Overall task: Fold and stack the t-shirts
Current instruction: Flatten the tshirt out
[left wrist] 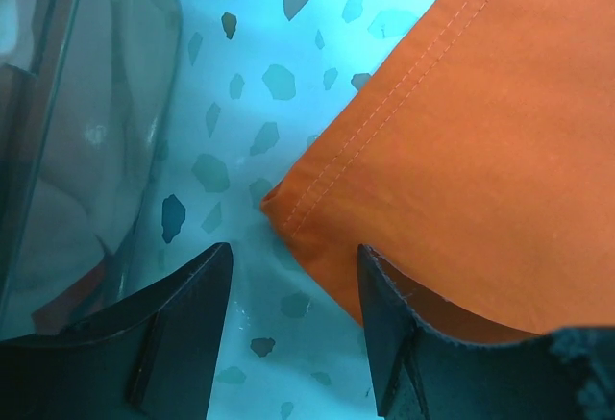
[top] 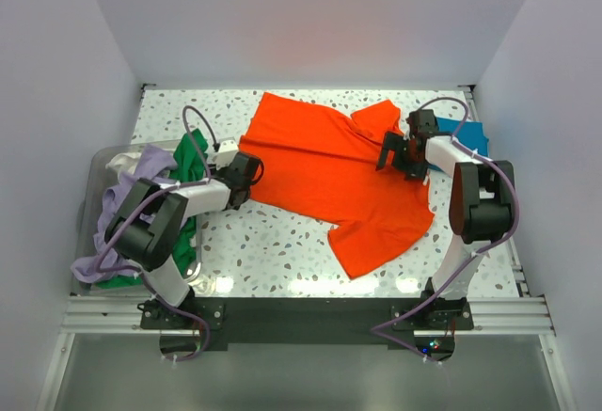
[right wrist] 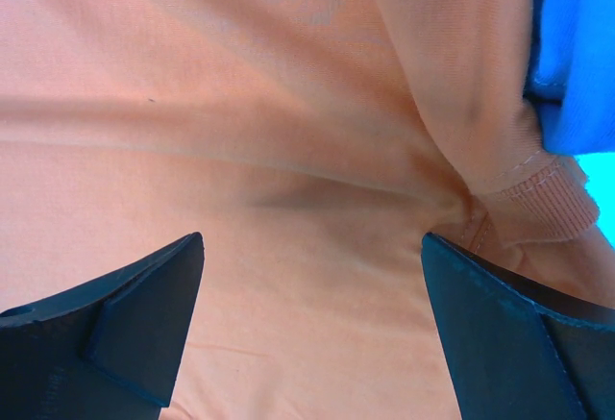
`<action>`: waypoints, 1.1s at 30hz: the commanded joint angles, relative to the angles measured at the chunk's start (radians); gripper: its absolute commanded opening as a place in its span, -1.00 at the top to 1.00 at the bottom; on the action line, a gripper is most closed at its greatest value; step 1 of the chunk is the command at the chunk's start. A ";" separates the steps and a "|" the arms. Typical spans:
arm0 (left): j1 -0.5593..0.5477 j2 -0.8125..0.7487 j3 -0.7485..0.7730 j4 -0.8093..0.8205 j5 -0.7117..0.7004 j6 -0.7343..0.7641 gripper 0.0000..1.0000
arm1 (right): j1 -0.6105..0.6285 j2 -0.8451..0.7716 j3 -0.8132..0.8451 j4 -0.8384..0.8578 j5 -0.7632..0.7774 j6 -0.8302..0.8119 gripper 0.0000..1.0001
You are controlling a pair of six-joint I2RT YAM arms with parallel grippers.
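The bright orange t-shirt (top: 329, 171) lies spread on the speckled table. My left gripper (top: 252, 174) is open at the shirt's left hem corner (left wrist: 288, 209). The corner lies between the fingers, and the right finger (left wrist: 384, 314) rests over the hem edge. My right gripper (top: 395, 152) is open low over the orange cloth (right wrist: 288, 151) near the ribbed collar (right wrist: 548, 199), with nothing between its jaws but flat cloth. The teal-blue t-shirt (top: 466, 132) lies at the back right, beside the right arm; it also shows in the right wrist view (right wrist: 577, 55).
A clear plastic bin (top: 94, 171) stands at the left edge, its wall close to the left gripper (left wrist: 96, 103). It holds a green tee (top: 193, 152), a lavender tee (top: 122, 204) and a whitish tee (top: 122, 160). White walls enclose the table on three sides.
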 commanded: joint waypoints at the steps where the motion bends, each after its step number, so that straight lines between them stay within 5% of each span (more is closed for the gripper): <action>1: 0.001 0.016 0.043 0.030 -0.059 -0.034 -0.18 | -0.006 -0.055 -0.002 0.024 -0.020 -0.015 -0.98; 17: 0.035 0.062 0.054 0.106 -0.041 -0.022 0.08 | -0.004 -0.055 -0.009 0.029 -0.011 -0.019 -0.98; 33: 0.043 0.082 0.072 0.093 0.025 0.027 1.00 | 0.025 -0.131 -0.041 0.038 -0.016 -0.016 -0.97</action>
